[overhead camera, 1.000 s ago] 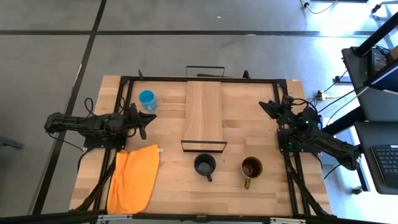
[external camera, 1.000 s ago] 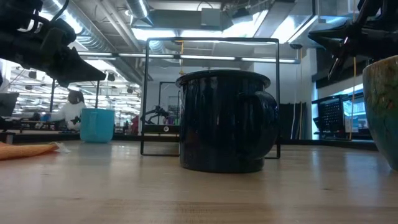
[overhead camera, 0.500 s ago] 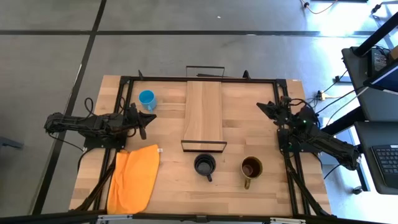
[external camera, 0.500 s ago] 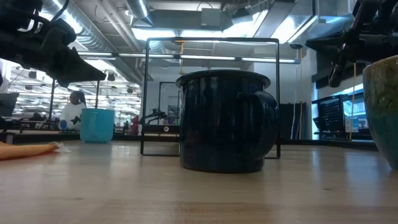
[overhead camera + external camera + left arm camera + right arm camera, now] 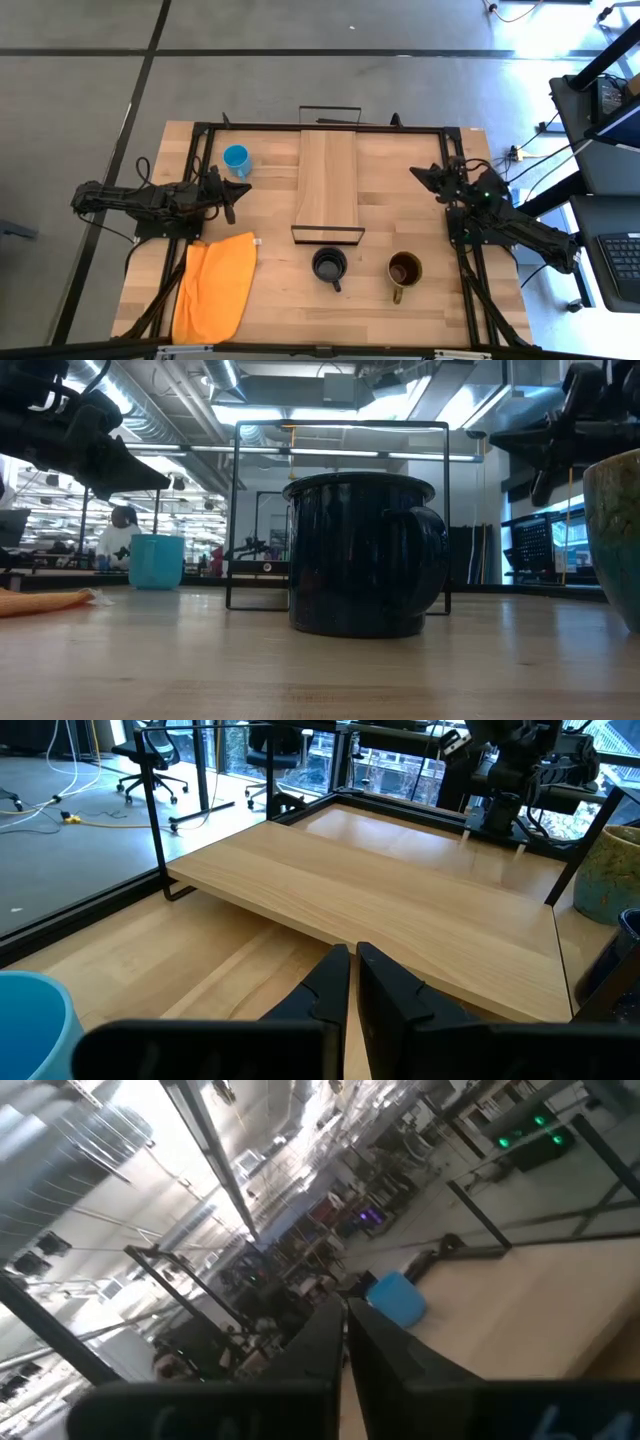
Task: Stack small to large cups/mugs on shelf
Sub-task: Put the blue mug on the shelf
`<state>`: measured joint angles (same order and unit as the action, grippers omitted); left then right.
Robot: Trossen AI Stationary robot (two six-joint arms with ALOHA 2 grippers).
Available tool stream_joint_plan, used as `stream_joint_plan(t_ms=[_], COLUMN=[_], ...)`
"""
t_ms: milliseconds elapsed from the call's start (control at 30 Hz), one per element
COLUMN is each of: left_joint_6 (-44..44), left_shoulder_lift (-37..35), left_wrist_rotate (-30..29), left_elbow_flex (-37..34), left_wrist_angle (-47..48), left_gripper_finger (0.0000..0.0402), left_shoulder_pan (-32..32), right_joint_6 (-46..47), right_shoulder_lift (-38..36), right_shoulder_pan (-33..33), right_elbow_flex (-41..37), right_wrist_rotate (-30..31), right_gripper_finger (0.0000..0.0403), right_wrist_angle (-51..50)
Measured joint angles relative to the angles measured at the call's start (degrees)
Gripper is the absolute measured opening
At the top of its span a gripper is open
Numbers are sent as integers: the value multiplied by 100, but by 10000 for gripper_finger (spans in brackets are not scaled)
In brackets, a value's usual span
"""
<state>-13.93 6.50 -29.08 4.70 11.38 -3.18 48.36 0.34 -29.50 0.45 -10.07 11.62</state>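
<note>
— What have you got on the left side?

— Your left gripper (image 5: 238,186) is held well above the table, arm folded back, pointing toward the shelf (image 5: 327,180), fingers pressed together, empty. The light-blue cup (image 5: 237,159) stands just beyond it near the table's far edge; an orange cloth (image 5: 214,283) lies nearer the front.

— And the middle?

— The shelf sits bare. The black cup (image 5: 329,265) stands just in front of its near wire frame, the olive-yellow cup (image 5: 404,270) to its right.

— The right arm?

— Your right gripper (image 5: 420,173) is raised, tilted up, pointing toward the shelf, fingers closed on nothing.
</note>
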Motion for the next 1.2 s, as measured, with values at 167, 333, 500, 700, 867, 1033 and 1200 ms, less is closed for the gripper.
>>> stream_joint_plan(t_ms=[167,333,500,700,867,1033,1200], left_joint_6=[0,-2,-1,-2,0,0,0], left_shoulder_lift=[0,0,0,0,1,1,1], left_wrist_rotate=[0,0,0,0,0,0,0], left_elbow_flex=[-1,1,-1,-1,-1,0,0], left_wrist_angle=[0,0,0,0,0,0,0], left_gripper_finger=[16,16,16,16,16,16,16], left_shoulder_pan=[0,0,0,0,0,0,0], right_joint_6=[102,283,250,239,238,238,215], right_shoulder_lift=[0,11,13,13,13,13,13], right_shoulder_pan=[-1,-2,-2,-2,-2,-2,-2], right_elbow_flex=[0,1,1,2,0,0,2], right_wrist_rotate=[2,8,244,940,1345,1309,1261], right_gripper_finger=[23,23,23,23,23,23,23], right_wrist_angle=[-648,-892,-903,-901,-902,-982,-988])
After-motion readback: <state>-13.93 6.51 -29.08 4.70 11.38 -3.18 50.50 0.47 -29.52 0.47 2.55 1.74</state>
